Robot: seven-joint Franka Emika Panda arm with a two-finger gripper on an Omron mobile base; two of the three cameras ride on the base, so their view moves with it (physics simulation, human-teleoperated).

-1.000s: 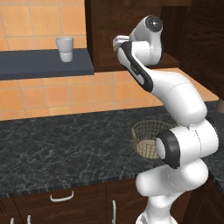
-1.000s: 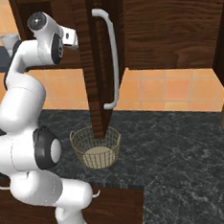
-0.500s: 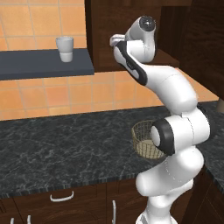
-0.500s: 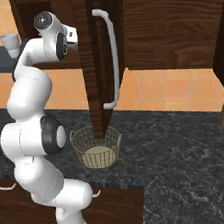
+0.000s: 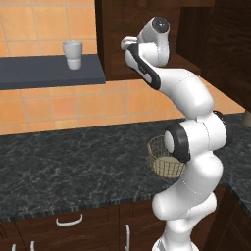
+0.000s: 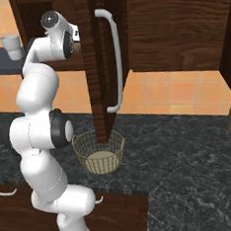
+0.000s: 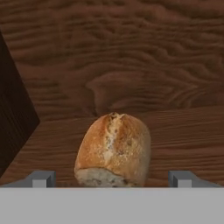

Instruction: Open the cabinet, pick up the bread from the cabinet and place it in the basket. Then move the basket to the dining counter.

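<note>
Since the small golden-brown crusty bread (image 7: 113,151) sits on the dark wooden cabinet (image 7: 131,65) shelf dead ahead, long axis pointing away, beyond my wide-spread jaws, I'd judge reaching further forward comes next.

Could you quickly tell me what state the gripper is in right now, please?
Gripper: open, fingertips still short of the bread, not gripping it.

White glossy arm (image 5: 188,95), rounded links, dark grey joint rings, black wrist cap.
</note>
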